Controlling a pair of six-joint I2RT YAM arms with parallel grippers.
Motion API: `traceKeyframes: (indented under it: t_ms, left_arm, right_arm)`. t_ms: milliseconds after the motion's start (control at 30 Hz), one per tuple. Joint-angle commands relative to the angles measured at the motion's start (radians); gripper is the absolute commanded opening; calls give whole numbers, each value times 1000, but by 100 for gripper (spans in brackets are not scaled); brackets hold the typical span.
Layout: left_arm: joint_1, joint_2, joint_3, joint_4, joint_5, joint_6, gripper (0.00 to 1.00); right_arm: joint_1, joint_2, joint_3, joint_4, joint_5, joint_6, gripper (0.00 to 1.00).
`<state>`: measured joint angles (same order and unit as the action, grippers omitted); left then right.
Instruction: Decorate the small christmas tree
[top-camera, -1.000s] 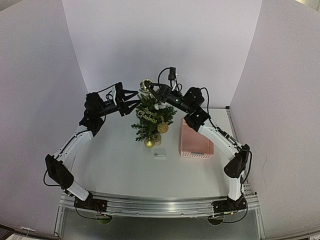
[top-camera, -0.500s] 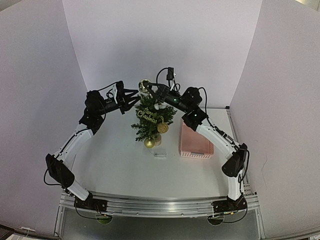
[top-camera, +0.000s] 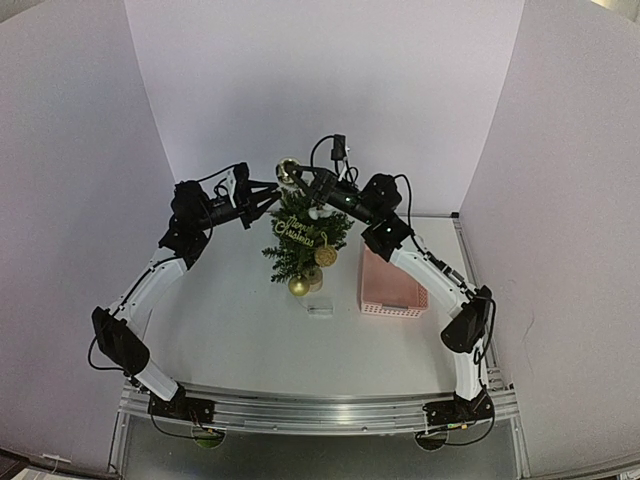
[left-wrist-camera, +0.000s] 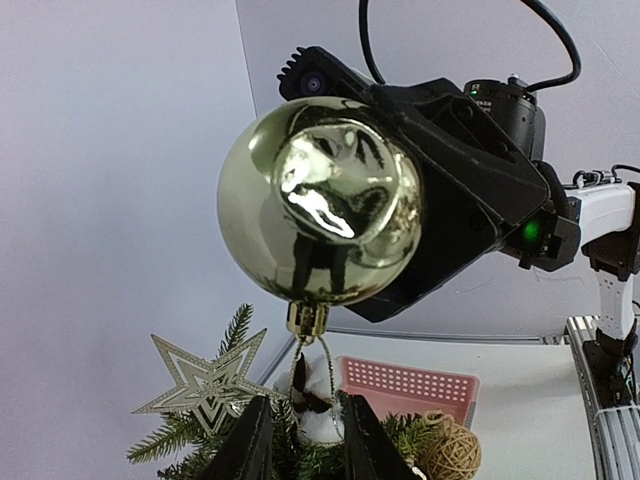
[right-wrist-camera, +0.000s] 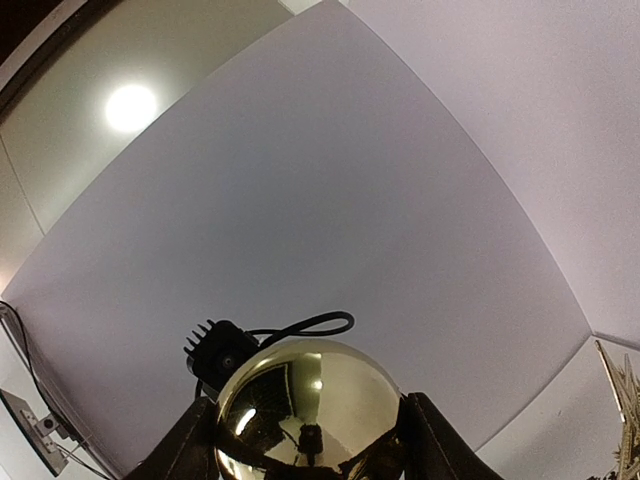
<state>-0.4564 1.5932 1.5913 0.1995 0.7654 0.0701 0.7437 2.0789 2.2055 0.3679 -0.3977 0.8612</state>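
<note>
**Desk:** White table (top-camera: 230, 330), pale lilac walls (top-camera: 320, 90) on three sides. What's nearest you?

**Me:** A small clear piece (top-camera: 320, 310) lies nearest, about mid-table. Along the right edge I see the pink basket (top-camera: 392, 285). Past the clear piece, toward the far edge, the small christmas tree (top-camera: 285, 262) stands upright. It has a gold ball (top-camera: 299, 286) at its near foot and a gold script sign (top-camera: 297, 229). I read the sign's lower word as "Christmas".

**Desk:** And the claws?

**Me:** My right gripper (top-camera: 293, 172) is clamped round a shiny gold bauble (left-wrist-camera: 320, 215) above the treetop. My left gripper (left-wrist-camera: 305, 445) faces it, fingers parted. The bauble's loop dangles toward that gap, and I can't judge contact. A silver star (left-wrist-camera: 205, 385) and twine ball (left-wrist-camera: 450, 450) sit in the top branches.
</note>
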Motion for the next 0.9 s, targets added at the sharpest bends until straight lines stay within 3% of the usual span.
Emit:
traceKeyframes:
  t_ms: [0,133,367,567,867]
  left_arm:
    - [2,15,67,6,-1,-16,23]
    - [2,21,73,10,5,-16,16]
    - [2,32,84,-20,-22,4,14]
    - [2,31,82,-19,-14,17,0]
    - [3,15,62,-8,-17,29,0]
  right_arm:
    - [8,9,43,40,-17,-4,28]
    - [8,7,43,40,-18,-7,27]
    - [8,9,42,40,-18,-8,25]
    - [8,9,40,40,-18,-5,23]
    - [8,-6,1,40,-8,-13,22]
